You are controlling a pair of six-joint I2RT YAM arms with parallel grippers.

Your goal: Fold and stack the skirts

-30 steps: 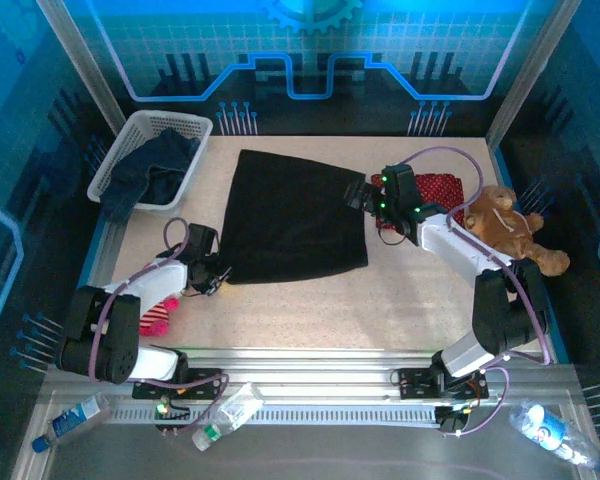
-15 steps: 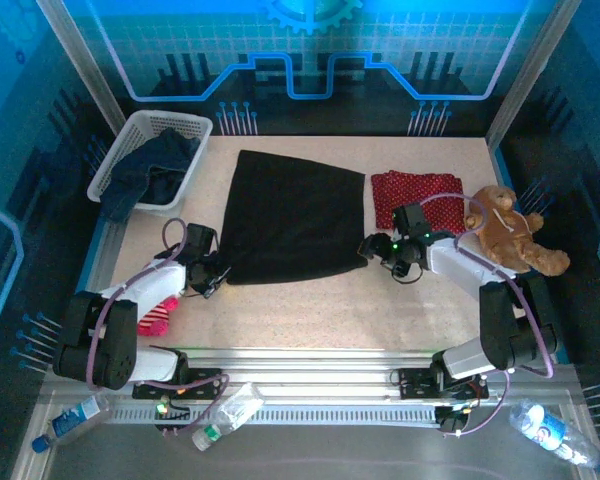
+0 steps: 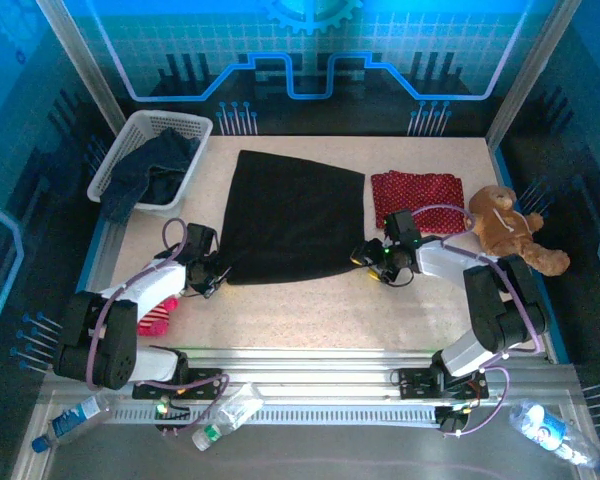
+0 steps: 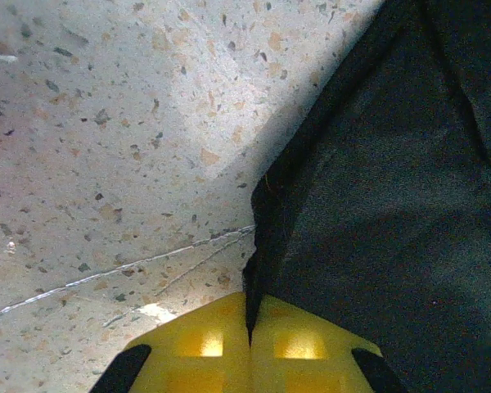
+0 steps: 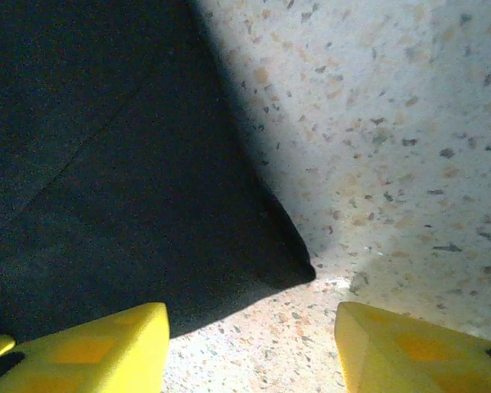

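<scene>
A plain black skirt [image 3: 295,215] lies spread flat in the middle of the table. My left gripper [image 3: 218,272] is at its near-left corner, and in the left wrist view the gripper [image 4: 250,327] is shut on that corner of the black skirt [image 4: 376,205]. My right gripper [image 3: 366,258] is low at the near-right corner. In the right wrist view the gripper [image 5: 250,344] is open, and the black skirt's [image 5: 123,164] corner tip lies just ahead of the gap, on the table. A red dotted skirt [image 3: 415,192] lies folded to the right. Dark blue denim skirts [image 3: 152,168] are bunched in the basket.
The white basket [image 3: 195,125] stands at the back left. A brown teddy bear [image 3: 505,225] lies at the right edge, beside the red skirt. A pink-and-white plush toy [image 3: 158,316] sits by the left arm. Plastic bottles [image 3: 225,412] lie on the front rail.
My right gripper came from the black skirt's far-right corner down to its near-right corner, and its jaws narrowed. The left gripper closed fully on the near-left corner.
</scene>
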